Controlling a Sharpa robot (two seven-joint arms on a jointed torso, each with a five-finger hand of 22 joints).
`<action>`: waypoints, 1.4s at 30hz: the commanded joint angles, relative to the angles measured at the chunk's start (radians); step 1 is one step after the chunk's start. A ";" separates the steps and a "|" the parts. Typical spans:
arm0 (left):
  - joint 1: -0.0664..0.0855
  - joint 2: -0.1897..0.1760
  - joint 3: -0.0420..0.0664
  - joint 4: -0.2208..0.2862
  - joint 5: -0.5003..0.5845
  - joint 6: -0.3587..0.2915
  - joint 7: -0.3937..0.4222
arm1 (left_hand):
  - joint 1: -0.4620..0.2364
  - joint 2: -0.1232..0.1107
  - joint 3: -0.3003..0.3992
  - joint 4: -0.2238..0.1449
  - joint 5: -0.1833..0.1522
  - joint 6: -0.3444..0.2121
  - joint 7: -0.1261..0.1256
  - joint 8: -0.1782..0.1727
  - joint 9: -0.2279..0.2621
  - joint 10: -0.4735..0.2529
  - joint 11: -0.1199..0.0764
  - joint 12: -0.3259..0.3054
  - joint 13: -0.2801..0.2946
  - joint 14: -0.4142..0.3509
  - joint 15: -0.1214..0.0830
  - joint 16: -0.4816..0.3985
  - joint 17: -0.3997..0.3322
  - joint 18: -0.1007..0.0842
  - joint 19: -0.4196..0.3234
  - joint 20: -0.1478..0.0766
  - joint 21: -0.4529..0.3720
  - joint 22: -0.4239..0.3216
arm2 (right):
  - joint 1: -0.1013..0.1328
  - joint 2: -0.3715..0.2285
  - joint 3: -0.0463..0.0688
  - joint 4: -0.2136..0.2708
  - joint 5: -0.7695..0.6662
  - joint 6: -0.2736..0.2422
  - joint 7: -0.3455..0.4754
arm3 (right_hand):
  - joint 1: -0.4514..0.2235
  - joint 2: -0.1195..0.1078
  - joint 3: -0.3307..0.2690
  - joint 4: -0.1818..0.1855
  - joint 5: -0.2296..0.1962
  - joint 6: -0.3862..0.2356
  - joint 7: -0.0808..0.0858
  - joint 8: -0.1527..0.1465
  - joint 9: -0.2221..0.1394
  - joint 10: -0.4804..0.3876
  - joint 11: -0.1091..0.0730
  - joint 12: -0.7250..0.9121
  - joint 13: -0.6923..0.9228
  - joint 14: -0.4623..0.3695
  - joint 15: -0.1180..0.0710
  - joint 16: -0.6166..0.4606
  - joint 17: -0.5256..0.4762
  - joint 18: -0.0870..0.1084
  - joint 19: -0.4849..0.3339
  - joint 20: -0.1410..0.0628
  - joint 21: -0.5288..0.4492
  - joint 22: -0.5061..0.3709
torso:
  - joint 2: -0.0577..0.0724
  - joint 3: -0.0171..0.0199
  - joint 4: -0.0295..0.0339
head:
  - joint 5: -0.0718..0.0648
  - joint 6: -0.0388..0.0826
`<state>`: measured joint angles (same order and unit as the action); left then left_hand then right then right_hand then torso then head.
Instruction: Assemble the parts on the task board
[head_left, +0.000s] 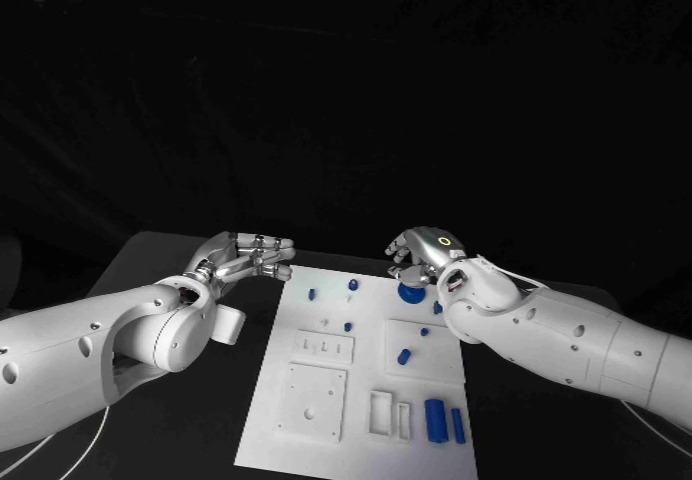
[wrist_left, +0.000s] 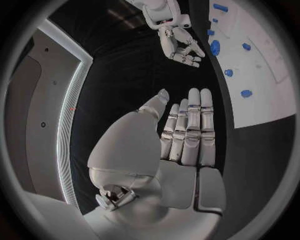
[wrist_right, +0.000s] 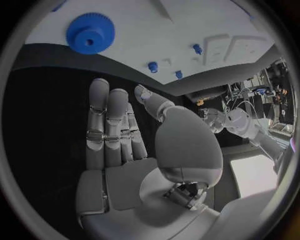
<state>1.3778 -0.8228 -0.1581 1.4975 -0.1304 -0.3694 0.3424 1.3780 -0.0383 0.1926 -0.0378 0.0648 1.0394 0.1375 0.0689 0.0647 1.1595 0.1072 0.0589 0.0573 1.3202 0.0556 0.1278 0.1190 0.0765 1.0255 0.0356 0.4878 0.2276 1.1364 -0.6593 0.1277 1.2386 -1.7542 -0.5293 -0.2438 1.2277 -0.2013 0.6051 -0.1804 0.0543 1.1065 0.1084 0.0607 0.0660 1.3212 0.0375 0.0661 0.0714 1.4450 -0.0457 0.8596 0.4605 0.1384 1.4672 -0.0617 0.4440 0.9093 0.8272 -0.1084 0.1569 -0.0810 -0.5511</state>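
Left robot hand: held over the dark tabletop just off the far left corner of the board; nothing held. In the left wrist view its fingers are seen straight and side by side, thumb slightly apart; hand open

Right robot hand: held at the far right edge of the board, above or just beside the gear; contact cannot be judged from the head view. In the right wrist view the palm is bare and the fingers extended, so this hand is empty and open too

Parts: all lie or stand on the board. The gear sits near the far right corner; small pegs are scattered across the far half; two long blocks lie at the near right, beside a slot

Handling, as judged: parts look like hard, light plastic, stiff, probably smooth and a little slippery. The gear is best taken across its toothed rim, where the teeth give purchase. The pegs are small and could tip or roll, so a fingertip pinch on the sides is advised. The blocks are best taken across the narrow width

Views compared: the right wrist view shows the gear's teeth and centre bore, which the head view hides partly behind the right robot hand. The left wrist view shows the right robot hand from across the board, fingers loosely curved. The board layout is given whole by the head view alone
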 joint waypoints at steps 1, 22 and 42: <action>0.001 -0.001 0.001 -0.004 -0.003 0.005 0.008 | 0.004 0.000 0.001 -0.008 -0.005 -0.005 0.000 -0.004 0.001 0.005 -0.001 0.000 0.001 0.001 -0.002 0.005 -0.001 0.005 -0.008 -0.001 0.004 0.001 | -0.009 -0.030 0.008 0.012 0.121 0.055 0.056 | 0.017 0.011 -0.066 0.009 0.015 0.005 -0.005 0.003 0.000 0.069 -0.023 0.003 0.020 -0.002 -0.020 0.005 0.009 -0.025 0.012 -0.022 -0.010 0.002 | 0.000 0.0073 -0.0125 | 0.004 0.001; 0.000 0.008 0.000 -0.022 -0.002 0.019 0.007 | -0.003 0.001 0.004 -0.011 -0.004 -0.004 0.001 -0.004 0.001 0.006 -0.001 0.000 0.001 0.001 -0.002 0.005 -0.001 0.006 -0.016 0.000 0.014 0.003 | -0.035 -0.038 0.038 -0.082 0.179 0.239 0.083 | 0.035 0.031 -0.386 0.071 0.164 -0.080 -0.001 0.003 0.004 -0.058 -0.035 0.995 1.139 -0.015 -0.023 0.190 0.427 -0.044 0.032 -0.029 0.313 0.336 | 0.002 0.0083 -0.0102 | -0.001 -0.011; -0.001 0.014 -0.001 -0.029 -0.002 0.019 0.012 | -0.006 0.003 0.005 -0.009 -0.003 -0.004 0.000 -0.004 0.001 0.007 -0.002 0.000 0.001 0.001 -0.002 0.006 0.000 0.006 -0.015 0.000 0.015 0.002 | -0.043 -0.009 0.039 -0.148 0.173 0.248 0.080 | 0.029 0.034 -0.382 0.078 0.196 -0.073 -0.001 0.003 0.005 -0.058 -0.035 0.994 1.147 -0.009 -0.021 0.179 0.459 -0.046 0.039 -0.026 0.299 0.379 | 0.003 0.0073 -0.0071 | -0.003 -0.020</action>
<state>1.3768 -0.8127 -0.1594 1.4678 -0.1304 -0.3635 0.3428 1.3780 -0.0383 0.1951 -0.0459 0.0648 1.0394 0.1375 0.0689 0.0645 1.1595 0.1072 0.0589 0.0573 1.3201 0.0556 0.1278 0.1186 0.0756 1.0167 0.0341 0.4965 0.2304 1.0959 -0.6694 0.1677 1.0936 -1.5794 -0.3007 -0.1700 1.2657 -0.1682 0.2223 -0.1102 0.2477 1.0331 0.1095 0.0636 0.0696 1.2602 0.0053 1.0670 1.2194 1.4293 -0.0662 1.0426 0.9180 0.0848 1.4649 -0.0944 0.7467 1.2875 0.8320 -0.0997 0.1490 -0.0830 -0.5701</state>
